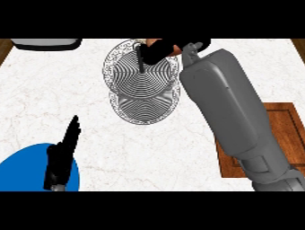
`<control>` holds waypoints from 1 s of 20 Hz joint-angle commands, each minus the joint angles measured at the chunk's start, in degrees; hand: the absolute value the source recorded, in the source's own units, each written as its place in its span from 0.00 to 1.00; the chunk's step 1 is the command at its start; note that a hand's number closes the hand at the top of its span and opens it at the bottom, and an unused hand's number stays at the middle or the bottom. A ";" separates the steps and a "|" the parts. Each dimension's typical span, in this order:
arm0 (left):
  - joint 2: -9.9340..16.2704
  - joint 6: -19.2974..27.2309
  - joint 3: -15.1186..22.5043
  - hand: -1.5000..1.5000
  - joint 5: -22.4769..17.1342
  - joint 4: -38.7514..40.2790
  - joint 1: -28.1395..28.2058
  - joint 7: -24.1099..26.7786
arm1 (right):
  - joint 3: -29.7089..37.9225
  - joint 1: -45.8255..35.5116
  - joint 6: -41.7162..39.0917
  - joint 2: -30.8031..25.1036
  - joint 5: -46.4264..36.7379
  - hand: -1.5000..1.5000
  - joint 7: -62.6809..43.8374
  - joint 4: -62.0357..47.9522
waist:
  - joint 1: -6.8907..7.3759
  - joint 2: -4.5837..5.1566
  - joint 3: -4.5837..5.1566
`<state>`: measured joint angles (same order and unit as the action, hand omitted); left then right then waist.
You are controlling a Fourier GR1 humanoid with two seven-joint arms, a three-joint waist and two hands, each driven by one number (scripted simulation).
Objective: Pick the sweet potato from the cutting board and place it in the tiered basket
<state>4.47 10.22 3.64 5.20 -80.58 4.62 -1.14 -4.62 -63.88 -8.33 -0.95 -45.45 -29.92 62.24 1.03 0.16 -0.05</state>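
The right forearm (231, 112), a smooth grey casing of rounded segments, extends from the lower right diagonally up over the counter to the tiered basket (142, 96). The basket is of fine wire wound in concentric rings, its two round tiers overlapping in this steep view, with a speckled rim on each. The right hand (160, 50), black, is above the far edge of the upper tier with its fingers curled round the sweet potato (156, 42), of which only a small orange-brown patch shows between the fingers. The cutting board (274, 139), rectangular, reddish-brown wood with a grooved border, lies to the right, partly covered by the forearm. The counter (56, 90) is pale marble with faint veining. The left hand (63, 150) rests at lower left, fingers straight and pointing up, over a smooth blue plate (16, 168). A grey-and-white object (46, 43) sits at the upper left edge, unidentifiable.
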 commanded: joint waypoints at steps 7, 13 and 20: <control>-1.28 0.15 1.15 0.50 0.90 0.70 -2.00 -0.53 | 1.86 3.60 12.84 0.92 17.30 0.00 4.61 -11.13 | 1.67 0.52 0.04; 1.18 -1.57 -1.26 0.50 -0.54 0.65 -4.94 -3.72 | 3.39 -0.32 18.06 0.92 29.18 0.00 9.28 -13.06 | 1.30 0.24 0.03; 0.10 -0.68 -0.34 0.50 -0.41 -2.49 0.69 -3.51 | 8.25 0.15 28.08 0.95 30.43 0.00 13.90 -9.86 | -0.17 -0.28 0.02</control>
<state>3.82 9.97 3.76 5.56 -80.41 3.46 -2.31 2.08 -63.41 13.52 -0.12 -15.11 -16.70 49.93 1.47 0.19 -0.11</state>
